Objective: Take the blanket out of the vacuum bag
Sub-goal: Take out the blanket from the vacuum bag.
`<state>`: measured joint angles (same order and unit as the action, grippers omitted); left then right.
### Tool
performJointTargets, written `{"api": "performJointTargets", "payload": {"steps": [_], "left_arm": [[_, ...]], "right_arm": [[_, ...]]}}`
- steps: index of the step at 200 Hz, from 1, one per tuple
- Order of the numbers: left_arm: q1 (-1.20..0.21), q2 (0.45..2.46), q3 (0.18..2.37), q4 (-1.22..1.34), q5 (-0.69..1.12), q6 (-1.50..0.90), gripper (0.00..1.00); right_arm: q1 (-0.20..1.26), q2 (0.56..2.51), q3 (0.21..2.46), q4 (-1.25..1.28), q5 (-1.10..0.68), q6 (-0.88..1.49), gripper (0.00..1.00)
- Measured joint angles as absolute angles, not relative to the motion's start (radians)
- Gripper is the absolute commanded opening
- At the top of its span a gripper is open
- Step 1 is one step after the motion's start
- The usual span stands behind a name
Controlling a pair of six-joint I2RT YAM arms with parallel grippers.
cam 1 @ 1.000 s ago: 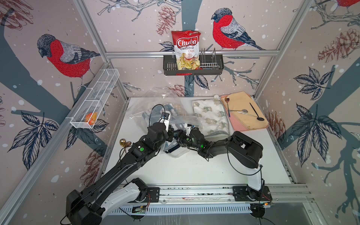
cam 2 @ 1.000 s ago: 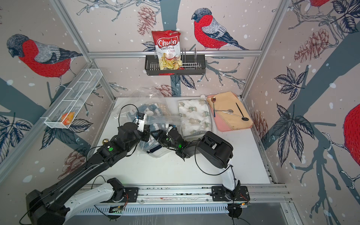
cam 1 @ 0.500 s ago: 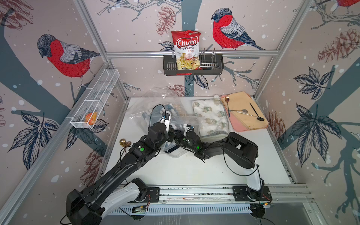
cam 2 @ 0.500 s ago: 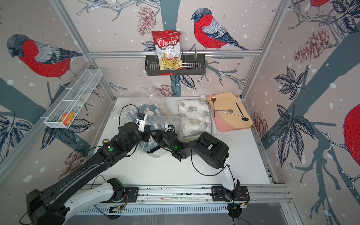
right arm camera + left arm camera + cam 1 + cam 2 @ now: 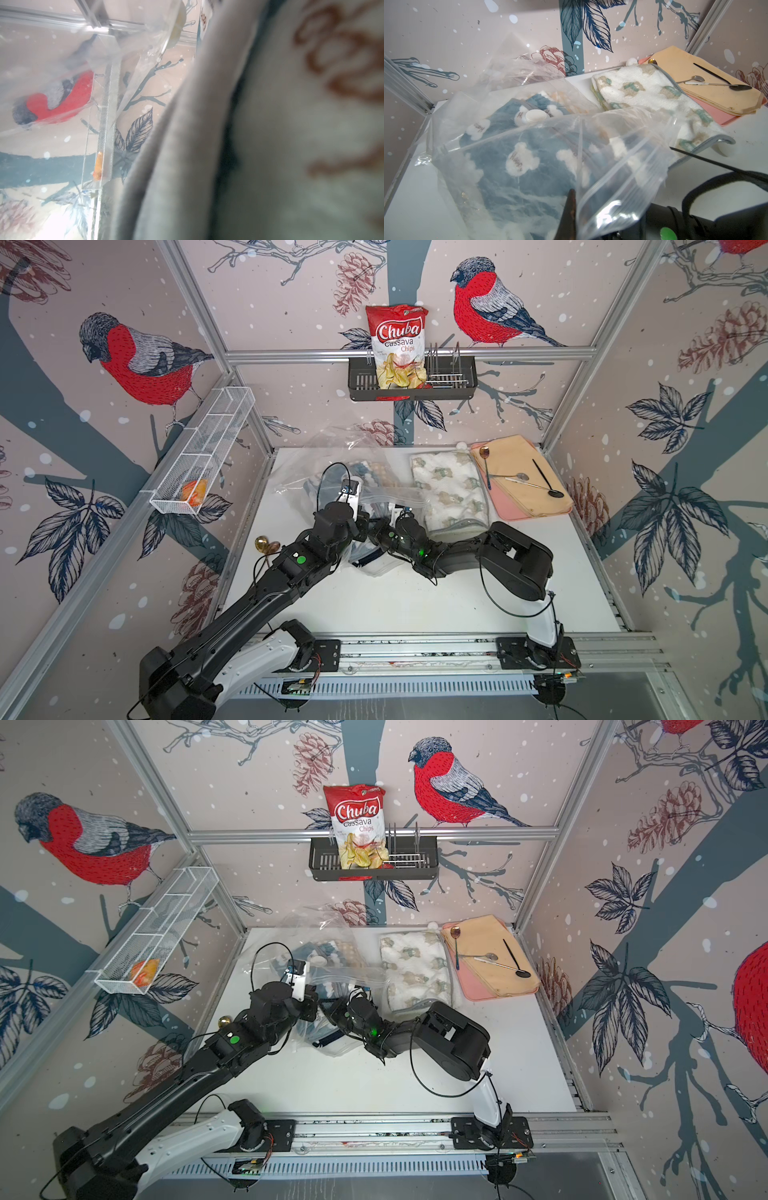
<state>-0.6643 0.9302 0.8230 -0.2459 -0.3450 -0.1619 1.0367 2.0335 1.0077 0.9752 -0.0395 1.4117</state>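
The vacuum bag [image 5: 332, 456] [image 5: 299, 932], crinkly clear plastic, lies at the back left of the table with its round white valve cap [image 5: 534, 116] on top. Inside it is the blanket [image 5: 508, 182], blue with white bear-shaped clouds. My left gripper [image 5: 360, 526] [image 5: 576, 207] is shut on the bag's zip edge, holding the mouth up. My right gripper [image 5: 372, 536] [image 5: 328, 1011] reaches into that mouth, shut on the blanket. In the right wrist view the jaws are hidden and the blanket [image 5: 270, 145] with its grey hem fills the right part of the picture.
A white patterned blanket [image 5: 451, 489] lies outside the bag to its right. Peach mats [image 5: 536, 493] with spoons sit at the back right. A wire basket [image 5: 203, 452] hangs on the left wall, and a black rack [image 5: 411, 385] with a chips bag on the back wall.
My right gripper has pushed leftward into the bag's mouth and gone from open to shut. The left gripper has kept its hold on the bag edge.
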Motion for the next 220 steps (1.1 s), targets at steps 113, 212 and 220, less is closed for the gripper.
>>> {"api": "performJointTargets", "payload": {"steps": [113, 212, 220], "left_arm": [[-0.665, 0.916, 0.822, -0.246, -0.405, -0.181, 0.0], [-0.665, 0.925, 0.822, -0.246, -0.404, -0.185, 0.02], [-0.665, 0.926, 0.822, -0.246, -0.404, -0.185, 0.02]], "right_arm": [[1.022, 1.809, 0.913, 0.955, -0.117, 1.356, 0.0], [1.114, 1.602, 0.721, 0.893, -0.081, 1.205, 0.0], [1.117, 1.589, 0.704, 0.886, -0.078, 1.204, 0.0]]}}
